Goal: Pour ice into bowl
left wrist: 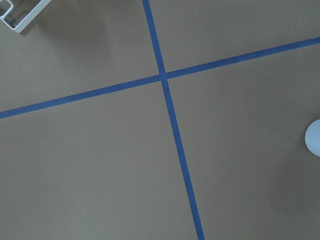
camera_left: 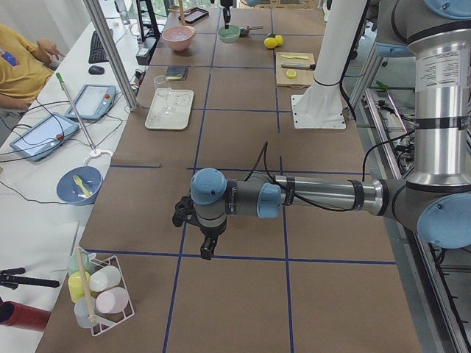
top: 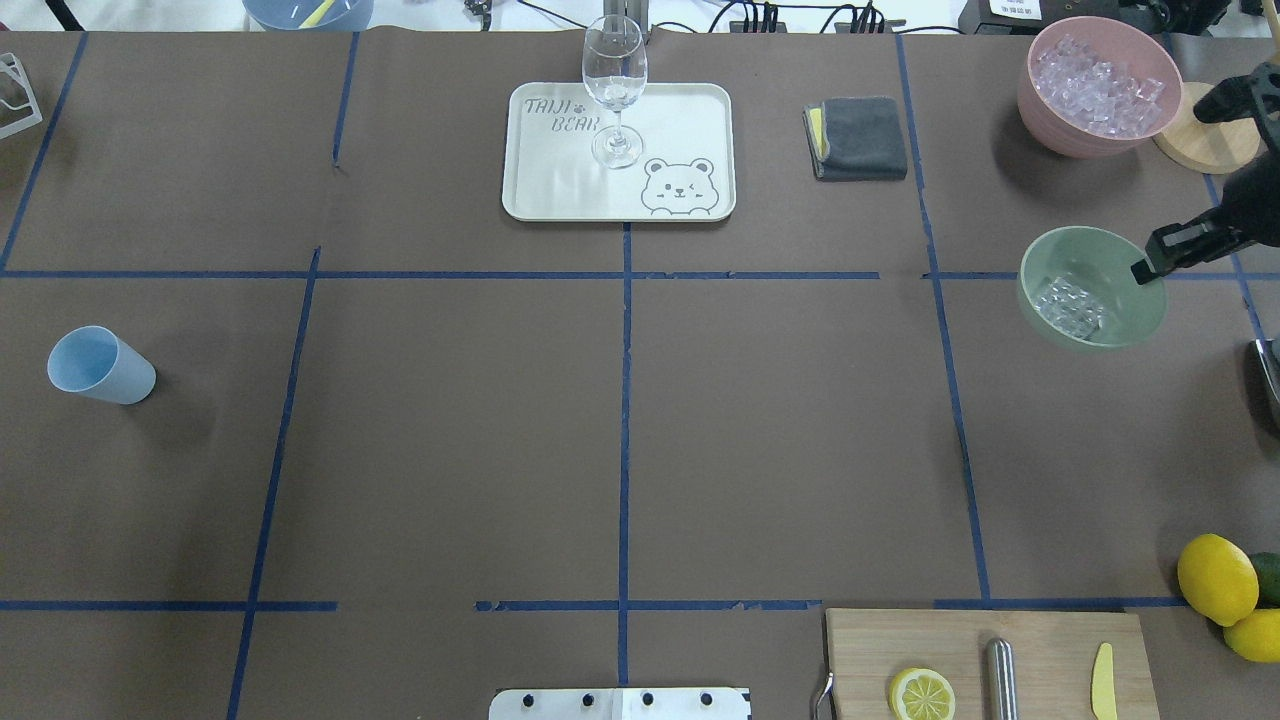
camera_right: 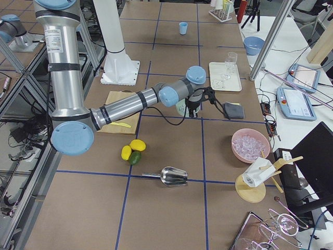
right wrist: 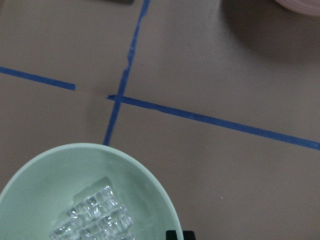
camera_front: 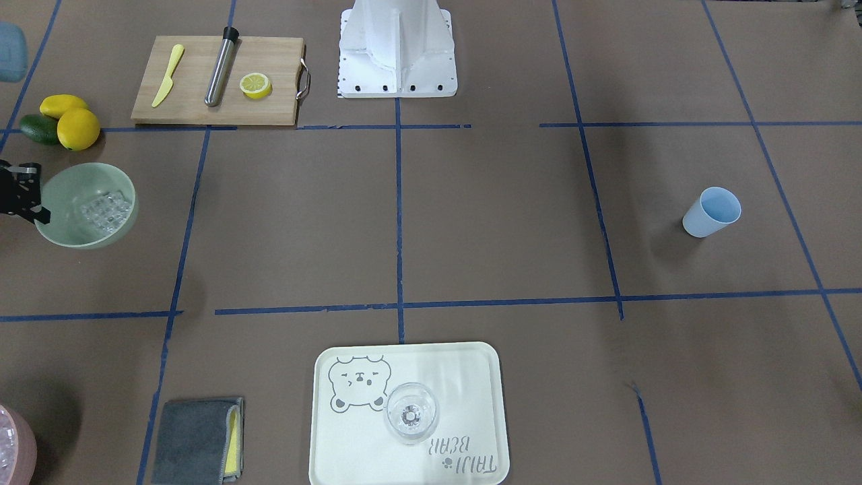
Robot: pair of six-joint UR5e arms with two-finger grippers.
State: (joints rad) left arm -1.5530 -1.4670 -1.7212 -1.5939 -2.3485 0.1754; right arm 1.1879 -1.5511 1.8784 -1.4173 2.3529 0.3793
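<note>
Over by your left end effector, the light blue cup is close, on the brown desk. That end effector hangs over bare desk with its fingers pointing down. You cannot tell if they are spread or pressed together.

Well to the left of your right end effector, and farther out from the robot, sits the pale tray. A wine glass stands upright on it. Closer to that end effector, also left of it and farther out, lies a folded grey cloth.

Your right end effector is pinching the rim of the green bowl, on the bowl's right side. The ice is a small heap of clear cubes inside that bowl, just left of the fingertips. Farther out than the end effector stands the pink container, filled with clear chunks. Well back toward the robot, lemons lie beside the wooden board.
</note>
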